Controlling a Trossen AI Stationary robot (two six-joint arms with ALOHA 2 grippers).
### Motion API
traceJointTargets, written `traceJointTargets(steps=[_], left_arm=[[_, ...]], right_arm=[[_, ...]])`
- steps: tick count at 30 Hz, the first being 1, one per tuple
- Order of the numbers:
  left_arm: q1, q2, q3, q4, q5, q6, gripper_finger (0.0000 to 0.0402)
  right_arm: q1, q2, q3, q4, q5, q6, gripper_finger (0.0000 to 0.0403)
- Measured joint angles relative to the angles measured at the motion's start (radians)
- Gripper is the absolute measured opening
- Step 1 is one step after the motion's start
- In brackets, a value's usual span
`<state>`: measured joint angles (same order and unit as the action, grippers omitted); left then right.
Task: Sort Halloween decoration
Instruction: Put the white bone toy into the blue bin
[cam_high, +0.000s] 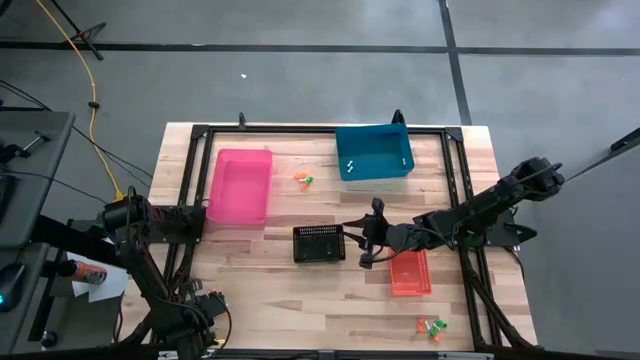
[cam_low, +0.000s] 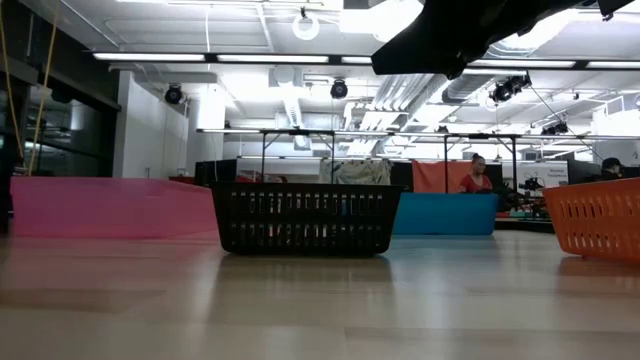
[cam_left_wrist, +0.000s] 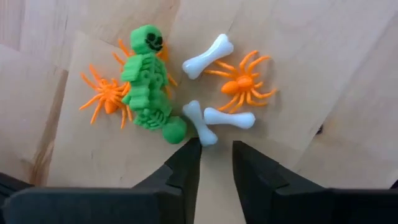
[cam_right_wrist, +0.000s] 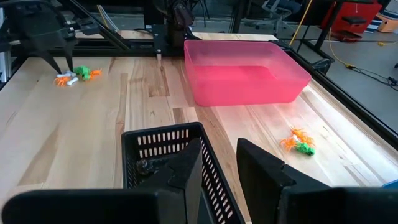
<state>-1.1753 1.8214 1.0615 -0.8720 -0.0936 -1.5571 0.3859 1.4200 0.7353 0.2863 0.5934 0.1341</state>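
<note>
The Halloween decoration lies in small heaps. Under my left gripper (cam_left_wrist: 216, 155) lie a green skeleton (cam_left_wrist: 149, 81), three orange spiders (cam_left_wrist: 242, 82) and three white bones (cam_left_wrist: 229, 118) on the wood. The gripper points straight down at the table's near left (cam_right_wrist: 59, 62). Its fingers are a little apart with nothing between them, beside the nearest bone (cam_left_wrist: 200, 123). My right gripper (cam_right_wrist: 219, 155) hangs open just right of the black basket (cam_high: 320, 243), holding nothing. My left gripper comes from above, and one fingertip (cam_left_wrist: 189, 152) stands right at the end of the nearest white bone (cam_left_wrist: 208, 139). Whether it touches the bone I cannot tell. The bone lies flat on the table, outside the gap between the fingers.
A pink bin (cam_high: 240, 187) stands at the far left, a blue bin (cam_high: 373, 152) at the far middle, and a red basket (cam_high: 409, 272) right of centre. More trinkets lie between the pink and blue bins (cam_high: 303, 180) and at the near right (cam_high: 432, 327).
</note>
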Motion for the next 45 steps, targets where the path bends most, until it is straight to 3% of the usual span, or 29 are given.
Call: traceJointTargets(steps=[8,15,26,45], left_arm=[[0.032,0.001,0.000,0.007,-0.003,-0.010,0.0065],[0.052,0.001,0.000,0.008,0.053,-0.046,0.0064],[0.058,-0.061,-0.003,0.003,0.047,-0.243,0.0065],[0.079,-0.067,-0.001,0.006,-0.001,-0.309,0.0137]], right_arm=[[0.000,0.000,0.000,-0.008,0.000,0.000,0.0097],[0.000,0.000,0.000,-0.036,0.000,0.042,0.0097],[0.000,0.000,0.000,-0.044,0.000,0.049,0.0097],[0.000,0.000,0.000,-0.064,0.000,0.049,0.0097]])
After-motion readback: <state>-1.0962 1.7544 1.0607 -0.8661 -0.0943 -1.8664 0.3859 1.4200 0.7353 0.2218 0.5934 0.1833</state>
